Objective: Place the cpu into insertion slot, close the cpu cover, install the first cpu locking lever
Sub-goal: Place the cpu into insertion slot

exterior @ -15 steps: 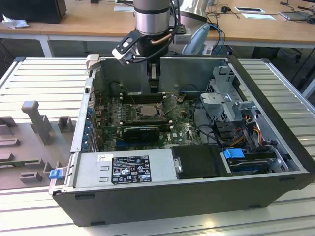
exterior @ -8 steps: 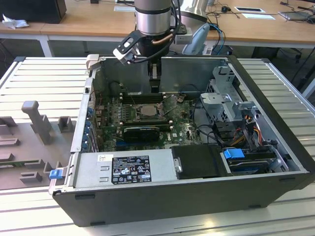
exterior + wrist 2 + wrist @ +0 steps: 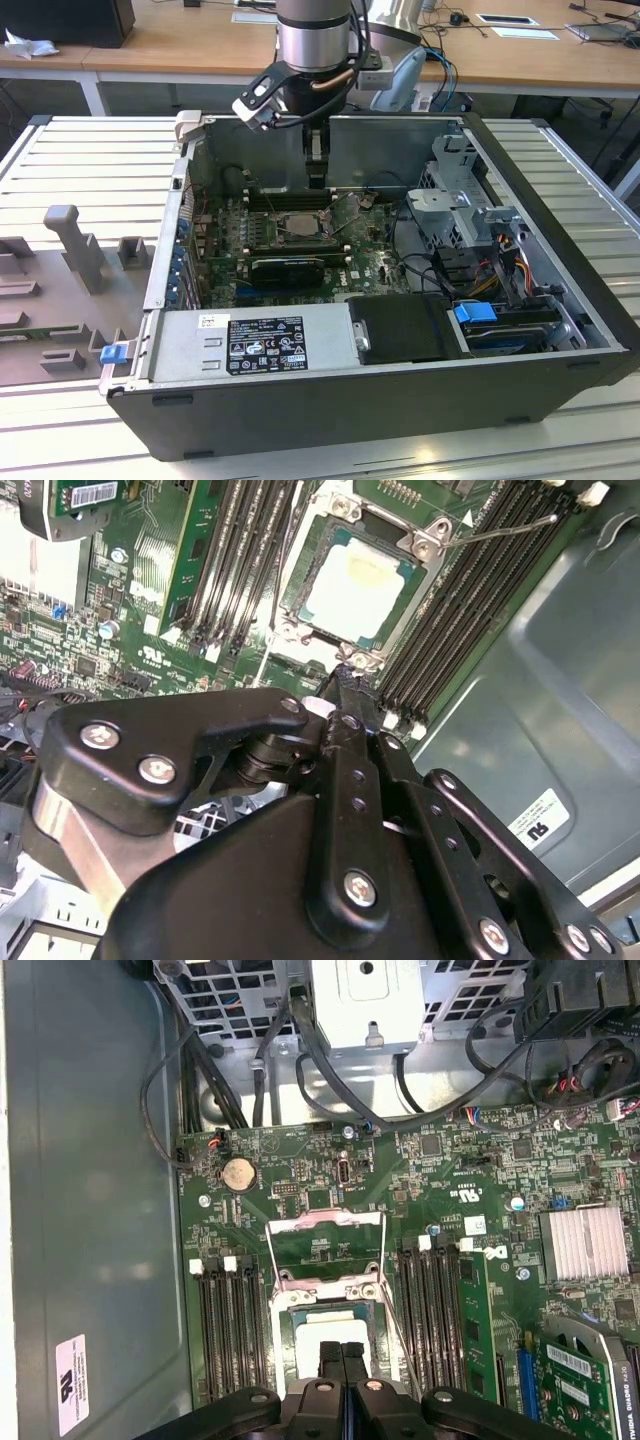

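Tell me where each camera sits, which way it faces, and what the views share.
Exterior view: off the arm, raised beside the computer case, looking down into it at a slant; the arm hangs over the motherboard.
First wrist view: on the wrist, looking down along the gripper, its fingers shut, at the cpu.
Second wrist view: on the wrist, looking slantwise past the gripper at the cpu.
Shared: both wrist views show the cpu and the memory slots.

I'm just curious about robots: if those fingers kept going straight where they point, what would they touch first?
Probably the cpu, or the cpu cover frame around it; depth is unclear.
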